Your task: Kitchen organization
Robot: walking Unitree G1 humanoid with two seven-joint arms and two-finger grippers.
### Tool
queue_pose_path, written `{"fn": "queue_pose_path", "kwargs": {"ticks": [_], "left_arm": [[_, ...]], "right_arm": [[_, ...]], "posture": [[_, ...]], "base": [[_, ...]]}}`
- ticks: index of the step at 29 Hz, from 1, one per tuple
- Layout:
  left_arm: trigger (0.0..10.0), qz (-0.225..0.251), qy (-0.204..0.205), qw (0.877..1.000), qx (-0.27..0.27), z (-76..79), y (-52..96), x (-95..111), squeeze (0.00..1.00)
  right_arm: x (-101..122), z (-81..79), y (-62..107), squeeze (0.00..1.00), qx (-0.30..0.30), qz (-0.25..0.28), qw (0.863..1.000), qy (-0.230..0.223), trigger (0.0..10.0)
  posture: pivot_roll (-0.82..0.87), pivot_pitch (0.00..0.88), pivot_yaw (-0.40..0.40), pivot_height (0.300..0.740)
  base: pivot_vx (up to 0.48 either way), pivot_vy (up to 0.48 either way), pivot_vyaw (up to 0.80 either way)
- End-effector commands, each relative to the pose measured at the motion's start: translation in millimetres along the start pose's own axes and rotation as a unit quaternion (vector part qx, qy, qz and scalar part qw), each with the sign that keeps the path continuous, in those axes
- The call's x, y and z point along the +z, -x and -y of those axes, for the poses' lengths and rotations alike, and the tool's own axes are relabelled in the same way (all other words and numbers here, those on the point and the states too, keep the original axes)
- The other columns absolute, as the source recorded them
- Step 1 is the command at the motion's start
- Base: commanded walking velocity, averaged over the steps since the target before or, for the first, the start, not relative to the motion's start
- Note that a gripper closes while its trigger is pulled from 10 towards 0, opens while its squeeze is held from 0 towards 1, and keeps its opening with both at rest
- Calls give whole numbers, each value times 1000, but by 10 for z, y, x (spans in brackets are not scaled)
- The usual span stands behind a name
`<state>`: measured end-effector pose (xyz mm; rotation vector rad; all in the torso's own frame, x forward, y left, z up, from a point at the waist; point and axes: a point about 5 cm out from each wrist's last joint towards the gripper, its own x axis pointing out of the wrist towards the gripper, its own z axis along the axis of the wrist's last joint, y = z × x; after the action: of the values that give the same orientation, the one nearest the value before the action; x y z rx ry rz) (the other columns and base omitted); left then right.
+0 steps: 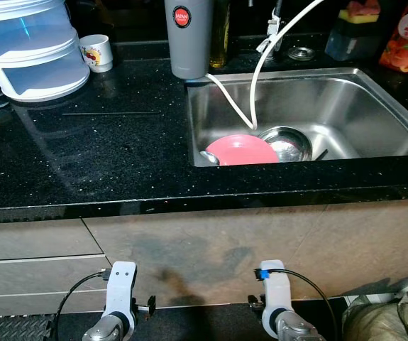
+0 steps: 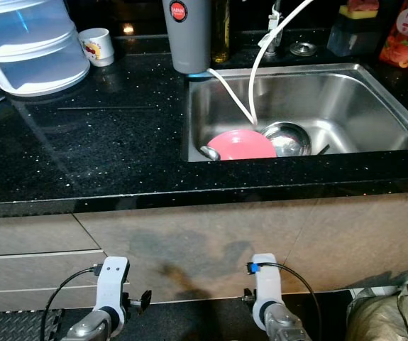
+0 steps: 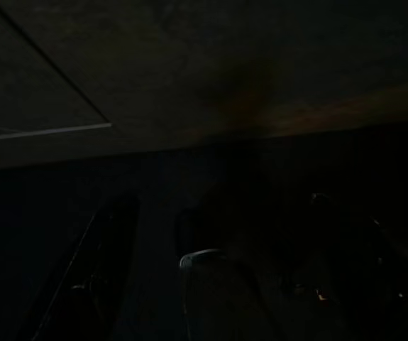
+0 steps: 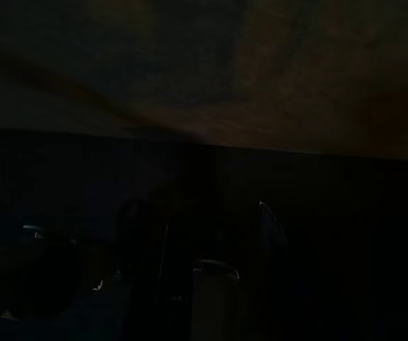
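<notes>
Two dishes, a round pink plate (image 1: 242, 150) and a shiny steel bowl (image 1: 287, 143), lie touching in the stainless steel sink (image 1: 345, 106); whether either idle end effector is open cannot be told.

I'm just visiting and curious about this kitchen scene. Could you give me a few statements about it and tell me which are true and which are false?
1. A pink plate lies in the sink. True.
2. The white cup stands inside the sink. False: it stands on the black counter, near the back.
3. A steel bowl lies beside the pink plate. True.
4. The robot's arms are reaching into the sink. False: the left arm and right arm hang low in front of the cabinet, below the counter.
5. A white hose runs down into the sink. True.
</notes>
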<state>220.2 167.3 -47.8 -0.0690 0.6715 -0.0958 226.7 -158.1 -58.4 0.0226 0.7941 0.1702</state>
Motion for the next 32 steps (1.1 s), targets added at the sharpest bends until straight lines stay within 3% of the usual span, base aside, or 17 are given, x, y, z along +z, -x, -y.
{"fn": "queue_pose_path", "kwargs": {"ticks": [1, 5, 6, 14, 32], "left_arm": [[10000, -14, 1, 1000, -5, -43, 26, -67, 0], [10000, -21, -16, 1000, -14, -35, 34, -100, 0], [10000, -27, -41, 999, -6, -56, 46, -139, 0], [10000, -24, -8, 999, 21, -103, 37, -118, 0], [10000, -16, -22, 1000, -2, -40, 28, -96, 0]], "right_arm": [[-29, -10, 3, 0, 1, -4, 1000, 10, 10000], [-29, 1, 3, 0, -3, -5, 1000, 15, 10000], [-62, 46, 16, 0, -23, -11, 1000, 14, 10000], [-82, 66, 24, 0, -35, -10, 999, 5, 10000], [-77, 99, 34, 0, -47, 0, 999, -7, 10000]], "posture": [[10, 126, 5, 740], [11, 126, 5, 740], [12, 127, 7, 740], [9, 130, 11, 740], [-3, 127, 18, 740]], "base": [[0, 0, 0], [0, 0, 0], [0, 0, 0], [0, 0, 0], [0, 0, 0]]}}
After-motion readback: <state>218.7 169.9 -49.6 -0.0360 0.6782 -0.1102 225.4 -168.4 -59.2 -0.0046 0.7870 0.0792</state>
